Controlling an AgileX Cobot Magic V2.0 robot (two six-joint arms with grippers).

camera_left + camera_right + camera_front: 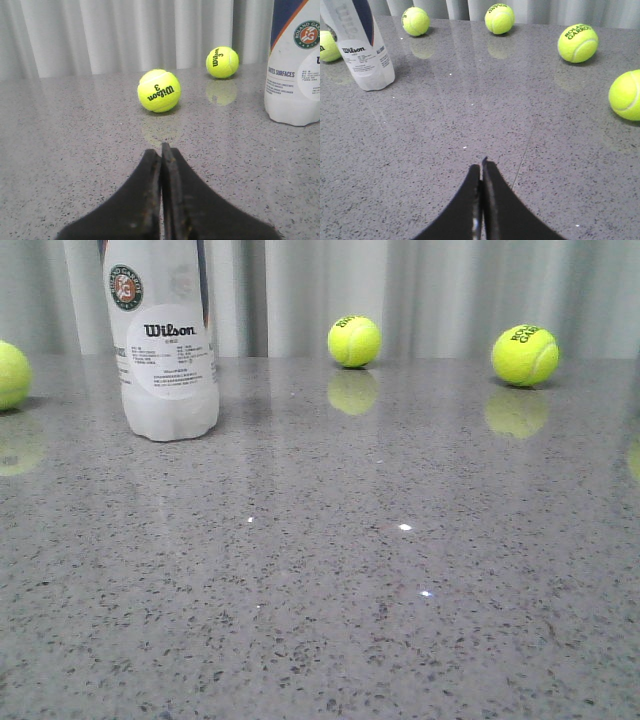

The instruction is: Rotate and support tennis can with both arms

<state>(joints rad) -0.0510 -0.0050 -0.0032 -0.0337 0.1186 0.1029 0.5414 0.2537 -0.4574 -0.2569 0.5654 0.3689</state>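
The tennis can stands upright at the back left of the grey table, its white Wilson label and round red-green badge facing me. It also shows in the left wrist view and in the right wrist view. Neither arm shows in the front view. My left gripper is shut and empty, low over the table, well short of the can. My right gripper is shut and empty, far from the can.
Yellow-green tennis balls lie around: one at the left edge, one at the back middle, one at the back right. One ball lies just ahead of the left gripper. Grey curtains hang behind the table.
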